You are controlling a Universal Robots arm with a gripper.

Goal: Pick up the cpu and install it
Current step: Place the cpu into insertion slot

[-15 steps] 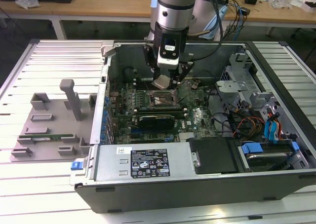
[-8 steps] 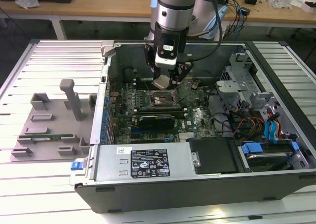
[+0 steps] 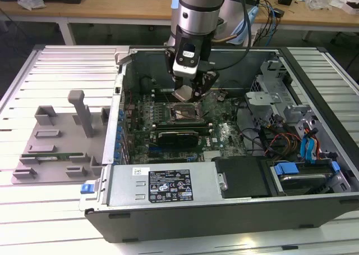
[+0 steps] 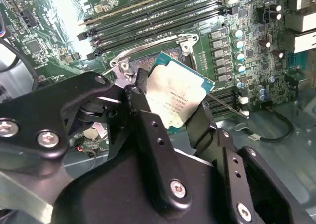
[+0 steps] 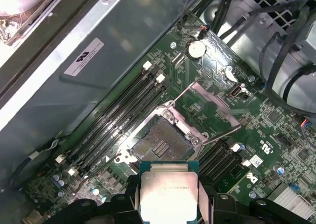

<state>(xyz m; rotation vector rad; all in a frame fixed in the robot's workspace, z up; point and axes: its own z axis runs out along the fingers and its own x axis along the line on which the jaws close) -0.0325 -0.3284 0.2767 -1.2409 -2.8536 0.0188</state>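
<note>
In the exterior view, the grey metal robot arm (image 3: 196,8) reaches down into the open black and silver computer case (image 3: 314,75), which lies on its side on a white slatted table (image 3: 61,64). The black gripper (image 3: 186,95) hangs just above the green motherboard (image 3: 224,134). It holds the small square silvery cpu (image 3: 184,92) over the black rectangular processor socket (image 3: 182,113). A grey plastic fixture tray (image 3: 56,137) sits outside the case, toward the exterior view's left.

In the second wrist view, the two black fingers (image 4: 202,123) are clamped on opposite edges of the cpu (image 4: 175,98), whose metal top plate with a teal rim faces the camera. The chip is tilted and clear of the board. The silver socket frame (image 4: 153,46) and the long black memory slots (image 4: 148,17) lie behind it.

In the first wrist view, the cpu (image 5: 169,194) sits between the finger pads (image 5: 205,197), held above the board just beside the socket (image 5: 159,142). The socket's contact field is bare, and its hinged metal load plate (image 5: 212,103) is swung open to one side. A round silver coin battery (image 5: 197,49) lies farther off on the board.
</note>
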